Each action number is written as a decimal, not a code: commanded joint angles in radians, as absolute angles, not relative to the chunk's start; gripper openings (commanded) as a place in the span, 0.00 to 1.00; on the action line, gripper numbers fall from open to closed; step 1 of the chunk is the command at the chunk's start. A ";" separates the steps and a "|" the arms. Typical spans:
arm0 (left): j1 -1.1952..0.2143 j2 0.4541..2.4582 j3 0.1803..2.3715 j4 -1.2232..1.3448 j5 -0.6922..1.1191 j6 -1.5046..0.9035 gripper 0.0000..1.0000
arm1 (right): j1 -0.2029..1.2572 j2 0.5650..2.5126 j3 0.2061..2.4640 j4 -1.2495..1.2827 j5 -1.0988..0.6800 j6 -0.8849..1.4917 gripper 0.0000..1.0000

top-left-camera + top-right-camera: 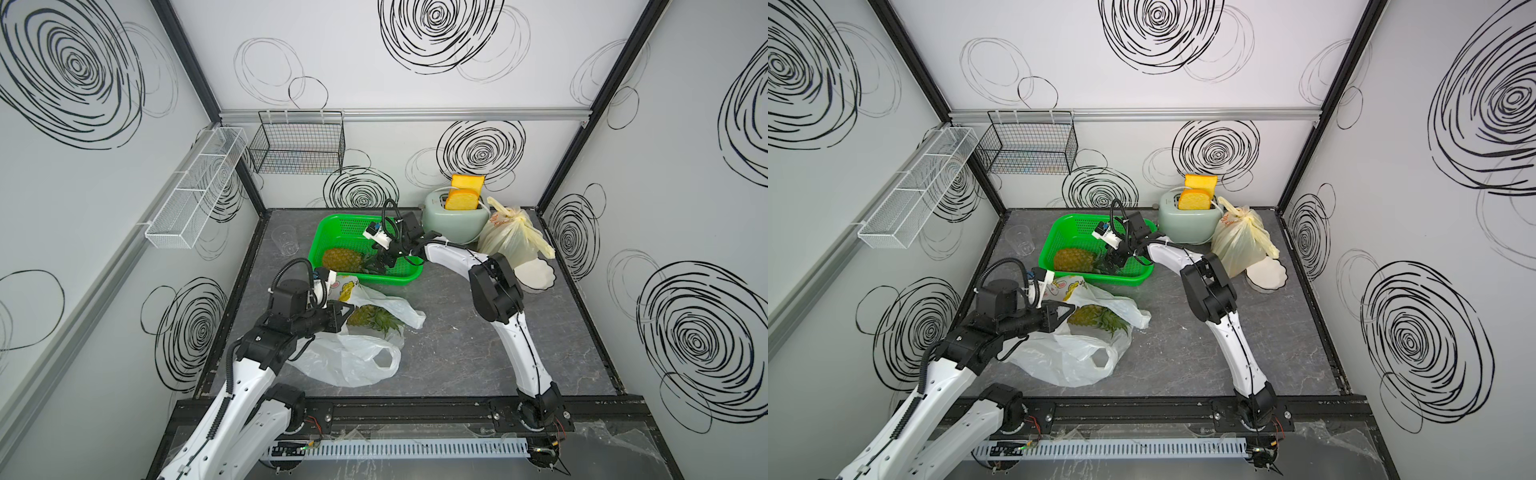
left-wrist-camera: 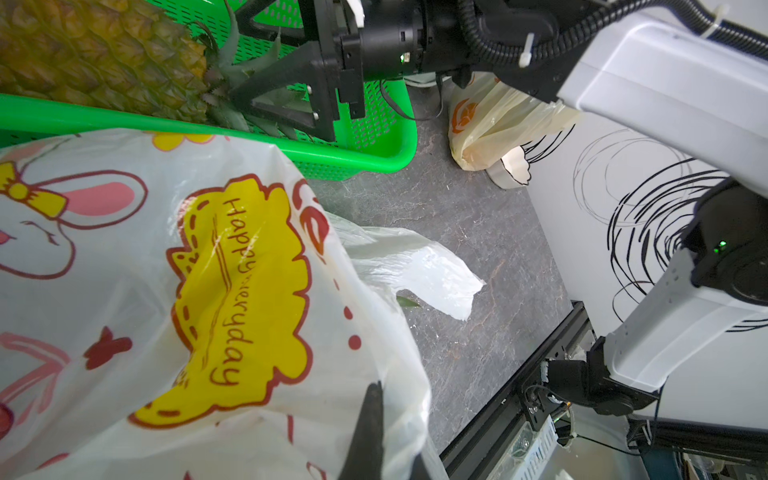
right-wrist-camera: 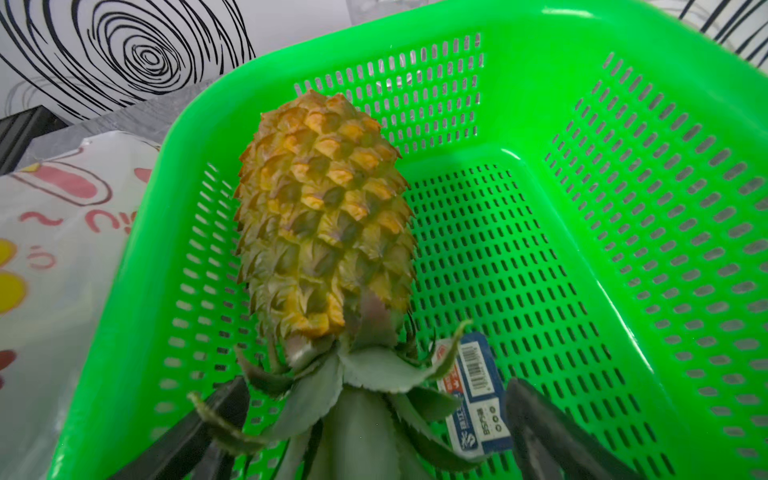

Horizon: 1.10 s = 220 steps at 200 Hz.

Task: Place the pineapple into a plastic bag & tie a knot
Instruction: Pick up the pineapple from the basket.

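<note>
**Top views.** In both top views the pineapple (image 1: 341,259) lies on its side in the green basket (image 1: 386,279), upper centre of frame, with its crown pointing frame-right. The right jaws are spread wide and set over that crown, with nothing gripped. Below the basket, the plastic bag (image 1: 353,361) sprawls on the counter (image 1: 478,340). A second pineapple (image 1: 365,314) lies at its mouth, apparently inside the film. The left jaws sit at the bag's upper edge, just beside this fruit. Judgement: they lift the rim so the mouth gapes for loading.

**Left wrist.** The printed bag panel (image 2: 208,270) fills the lower left, raised towards the lens. One dark fingertip (image 2: 365,428) lies against the film at bottom centre. The left jaws are clenched, seemingly on the bag's rim. The basket rim (image 2: 124,116) runs just beyond the bag, and the pineapple (image 2: 104,54) is at upper left. The right jaws straddle its leaves.

**Right wrist.** The pineapple (image 3: 328,216) is centre frame, body pointing away from the lens. Its crown leaves (image 3: 361,395) sit at bottom centre between the two dark fingers (image 3: 199,428), which are wide apart. I cannot tell whether either touches a leaf. A paper tag (image 3: 473,395) lies beside the crown, inside the finger at lower right.

Judgement: the crown serves as the handle because it is narrower than the body. Closing may trap the tag along with the leaves.
</note>
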State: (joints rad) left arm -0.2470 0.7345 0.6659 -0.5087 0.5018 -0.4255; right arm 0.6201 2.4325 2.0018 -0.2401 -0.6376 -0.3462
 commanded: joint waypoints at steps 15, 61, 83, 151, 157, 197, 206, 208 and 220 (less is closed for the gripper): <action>-0.234 0.762 0.688 -0.491 0.527 -0.410 0.00 | 0.638 2.509 2.112 -0.388 -0.629 -0.415 0.99; -0.232 0.790 0.713 -0.497 0.526 -0.400 0.00 | 0.644 2.574 2.174 -0.432 -0.578 -0.438 0.94; -0.231 0.791 0.721 -0.506 0.520 -0.400 0.00 | 0.642 2.588 2.173 -0.423 -0.554 -0.441 0.77; -0.230 0.793 0.739 -0.512 0.498 -0.400 0.00 | 0.636 2.547 2.158 -0.409 -0.543 -0.475 0.02; -0.230 0.793 0.741 -0.511 0.493 -0.400 0.00 | 0.634 2.533 2.156 -0.407 -0.543 -0.476 0.00; -0.230 0.782 0.739 -0.499 0.471 -0.405 0.00 | 0.611 2.391 2.133 -0.360 -0.534 -0.431 0.00; -0.230 0.778 0.736 -0.497 0.465 -0.407 0.00 | 0.606 2.349 2.118 -0.344 -0.526 -0.416 0.00; -0.230 0.777 0.736 -0.497 0.464 -0.407 0.00 | 0.605 2.341 2.113 -0.340 -0.523 -0.413 0.00; -0.230 0.775 0.734 -0.498 0.452 -0.407 0.00 | 0.596 2.281 2.075 -0.319 -0.513 -0.395 0.00</action>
State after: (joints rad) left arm -0.2390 0.7895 0.7132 -0.5247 0.4816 -0.4183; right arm 0.6285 2.4649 2.1075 -0.3946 -0.5262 -0.4232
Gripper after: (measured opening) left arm 0.049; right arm 0.200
